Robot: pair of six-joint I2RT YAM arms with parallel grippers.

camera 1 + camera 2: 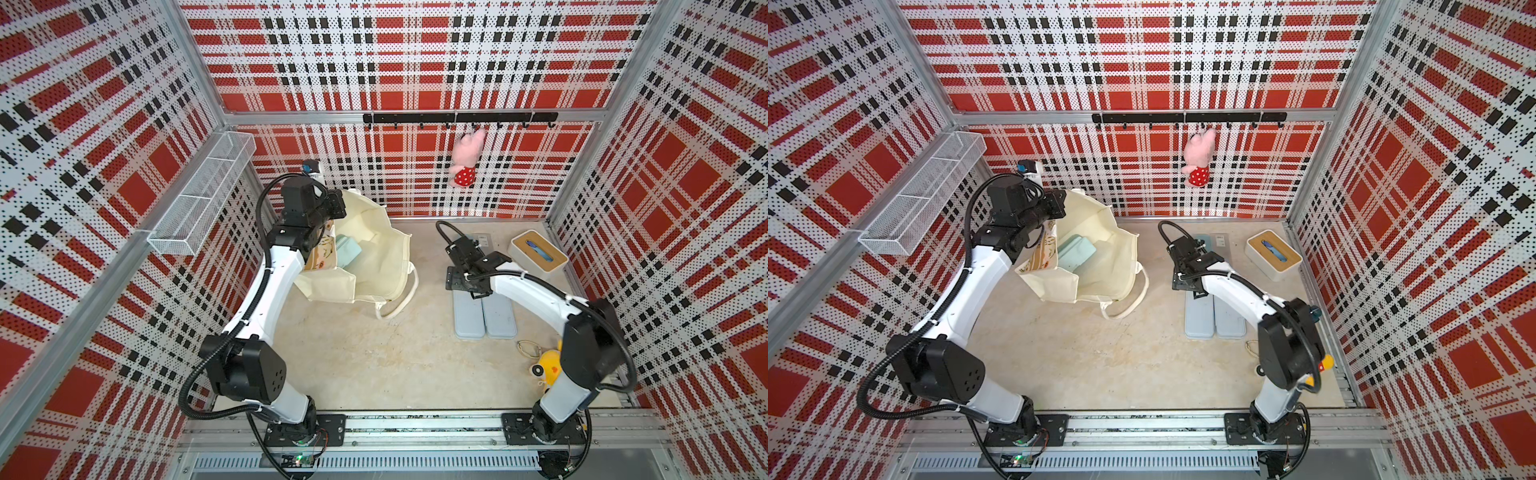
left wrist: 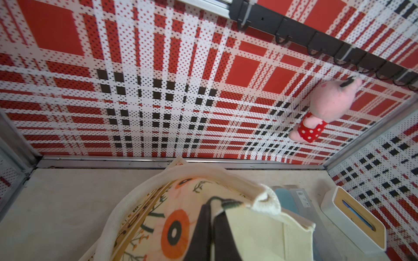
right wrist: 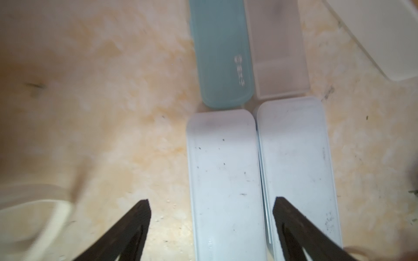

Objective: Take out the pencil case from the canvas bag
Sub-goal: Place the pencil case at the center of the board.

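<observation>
Tabletop canvas bag (image 1: 386, 270) holds pencil case (image 1: 348, 249) beside rim-pinching left gripper (image 2: 213, 204).

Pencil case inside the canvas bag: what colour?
Pale mint-teal. The pencil case shows best in a top view, inside the open cream canvas bag.

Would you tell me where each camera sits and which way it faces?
Top views: high in front, looking down on the table; left arm, right arm show.
Left wrist: faces the back wall; left gripper, shut on the canvas bag, shows.
Right wrist: looks down at a pale pencil case; open right gripper shows.
Shared: pink plush, top and left wrist views.
</observation>
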